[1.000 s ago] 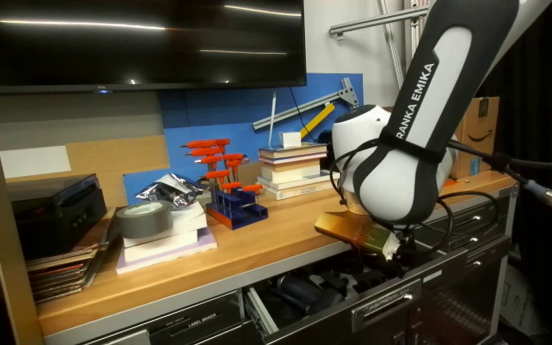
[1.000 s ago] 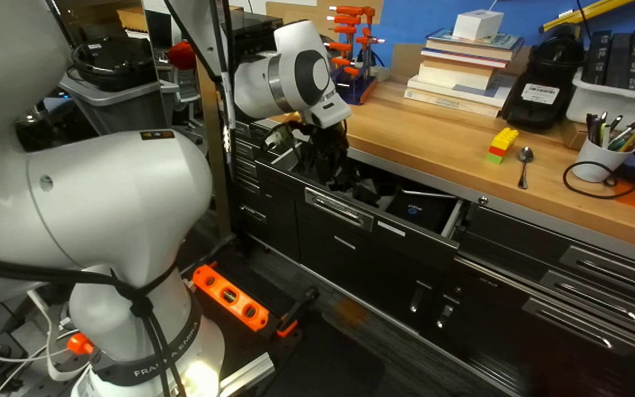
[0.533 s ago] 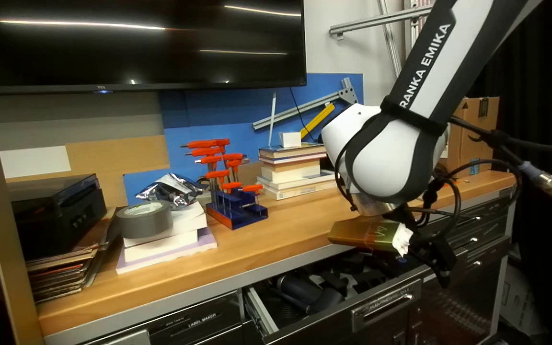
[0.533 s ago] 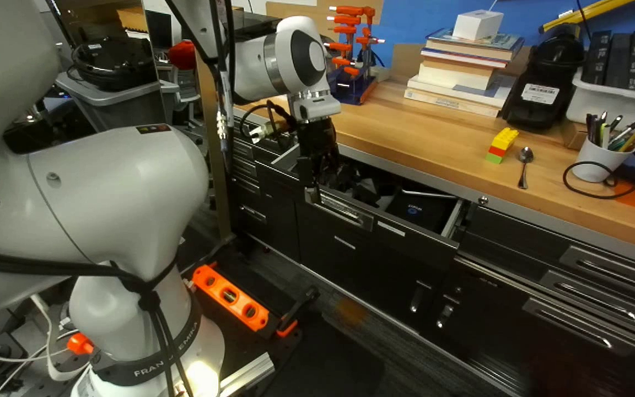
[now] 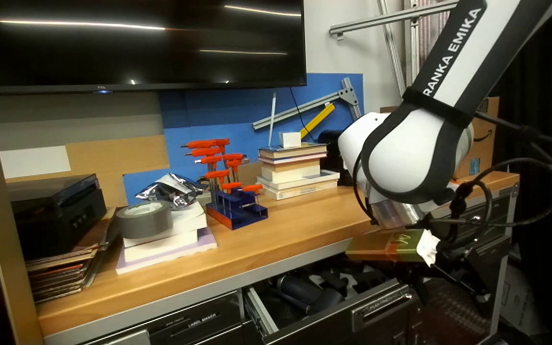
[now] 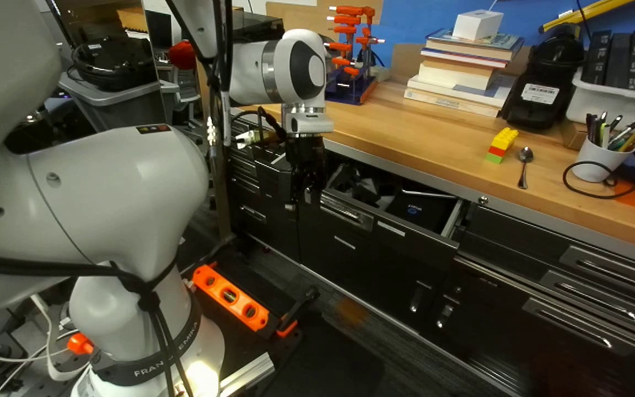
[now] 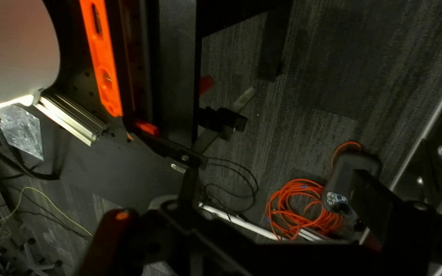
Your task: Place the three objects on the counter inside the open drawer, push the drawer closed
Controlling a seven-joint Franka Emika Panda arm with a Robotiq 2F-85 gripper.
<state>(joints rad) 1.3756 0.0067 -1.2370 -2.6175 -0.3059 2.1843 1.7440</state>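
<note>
The drawer (image 6: pixel 425 237) is open, with dark items inside; its pale side rail shows in an exterior view (image 5: pixel 262 311). On the wooden counter (image 6: pixel 433 140) stands a yellow block stack (image 6: pixel 502 144) with red and green pieces. A metal spoon (image 6: pixel 525 165) lies beside it. A black blocky device (image 6: pixel 541 91) stands at the back; I cannot tell whether it is one of the three objects. My gripper (image 6: pixel 300 194) hangs in front of the drawer's far-left end. In the wrist view my gripper (image 7: pixel 280 172) has its fingers wide apart, with nothing between them but floor.
A pen cup (image 6: pixel 601 157) with a black cable loop stands right of the spoon. Stacked books (image 6: pixel 461 77) and an orange-handled tool rack (image 5: pixel 237 206) stand at the back. An orange level (image 6: pixel 230 296) lies by the robot's base. An orange cable coil (image 7: pixel 301 207) lies on the floor.
My gripper has moved outward to the front of the drawer. The drawer, yellow block stack and spoon have not moved.
</note>
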